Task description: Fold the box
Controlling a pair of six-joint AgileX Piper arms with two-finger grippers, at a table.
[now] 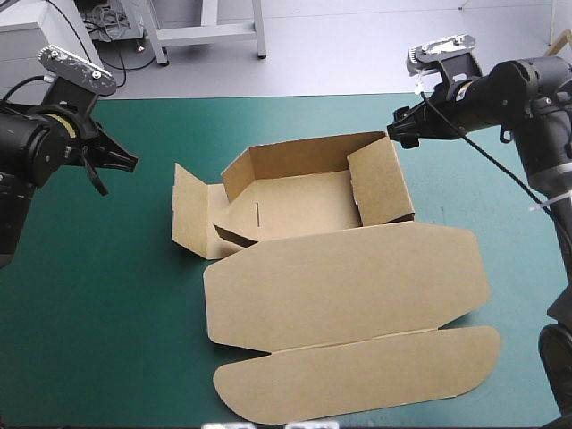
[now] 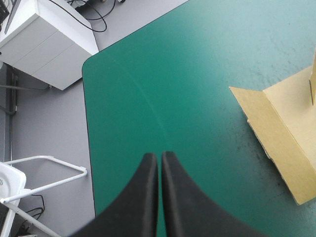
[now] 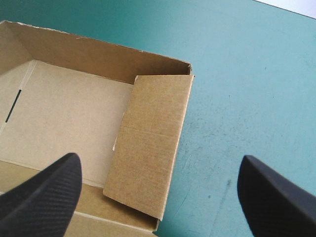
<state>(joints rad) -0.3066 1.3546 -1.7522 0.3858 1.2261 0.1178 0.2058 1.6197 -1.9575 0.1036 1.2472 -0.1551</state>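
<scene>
The brown box (image 1: pixel 304 206) lies mid-table as an open tray. Its far wall (image 1: pixel 295 156) and right wall (image 1: pixel 384 183) are raised, and the left side flap (image 1: pixel 189 214) lies spread outward. The lid (image 1: pixel 349 277) lies flat toward the front, ending in a rounded flap (image 1: pixel 357 375). My left gripper (image 1: pixel 128 162) hovers left of the box, shut and empty (image 2: pixel 159 157), with the left flap (image 2: pixel 281 128) off to its side. My right gripper (image 1: pixel 399 134) hangs open above the box's far right corner. Its fingers straddle the right wall (image 3: pixel 150 143), with the tray floor (image 3: pixel 64 113) beside it.
The table's far left corner (image 2: pixel 88 64) and its left edge (image 2: pixel 89 148) lie off to the left of my left gripper. The lid's rounded flap reaches near the table's front edge (image 1: pixel 134 424). Teal-green cover (image 1: pixel 89 295) surrounds the box on every side.
</scene>
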